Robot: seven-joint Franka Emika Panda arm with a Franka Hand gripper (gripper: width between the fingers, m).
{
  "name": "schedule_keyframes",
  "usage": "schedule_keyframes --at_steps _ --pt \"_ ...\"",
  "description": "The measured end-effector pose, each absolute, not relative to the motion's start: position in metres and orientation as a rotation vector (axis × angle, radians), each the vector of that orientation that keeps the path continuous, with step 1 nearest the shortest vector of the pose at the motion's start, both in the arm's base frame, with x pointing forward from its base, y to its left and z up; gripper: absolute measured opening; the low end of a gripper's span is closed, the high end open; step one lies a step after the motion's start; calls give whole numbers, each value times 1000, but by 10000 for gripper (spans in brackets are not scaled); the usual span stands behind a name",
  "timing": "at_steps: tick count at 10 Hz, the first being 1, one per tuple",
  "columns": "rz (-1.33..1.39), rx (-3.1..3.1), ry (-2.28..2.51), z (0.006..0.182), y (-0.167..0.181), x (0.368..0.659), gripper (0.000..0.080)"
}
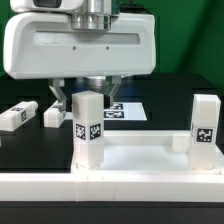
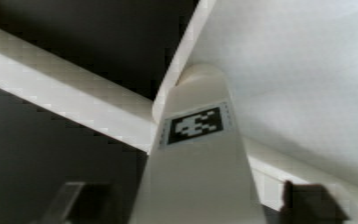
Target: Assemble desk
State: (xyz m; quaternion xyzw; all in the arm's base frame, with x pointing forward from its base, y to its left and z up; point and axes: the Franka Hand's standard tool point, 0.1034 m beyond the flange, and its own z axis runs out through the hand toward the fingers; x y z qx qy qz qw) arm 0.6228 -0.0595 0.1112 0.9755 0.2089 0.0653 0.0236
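The desk's white rimmed top (image 1: 140,152) lies on the table. Two white tagged legs stand upright in it, one at the exterior view's left (image 1: 88,122) and one at the right (image 1: 205,125). My gripper (image 1: 87,98) hangs straight over the left leg, with a finger on each side of its upper end. In the wrist view that leg (image 2: 197,150) runs up between the two dark fingers (image 2: 76,198), and a gap shows on both sides, so the jaws stand open around it. Two more legs (image 1: 12,116) (image 1: 52,112) lie loose on the black table at the left.
A long white rail wall (image 1: 110,188) runs across the front, right against the desk top. The marker board (image 1: 128,110) lies flat behind the gripper.
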Motion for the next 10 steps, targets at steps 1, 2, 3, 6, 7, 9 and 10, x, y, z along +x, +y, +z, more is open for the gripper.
schedule_keyframes --at_steps 1,2,3,6,7,9,10 --pt "199 3021 646 111 -59 622 291" --pt "199 3021 645 111 -59 622 291" --pt "198 3035 604 110 -60 621 291" --pt "204 3132 178 109 -62 619 291" --pt "203 3149 -47 109 -59 619 291" --pt "200 3145 -354 109 -57 619 291" --pt "199 3125 -535 108 -57 620 291"
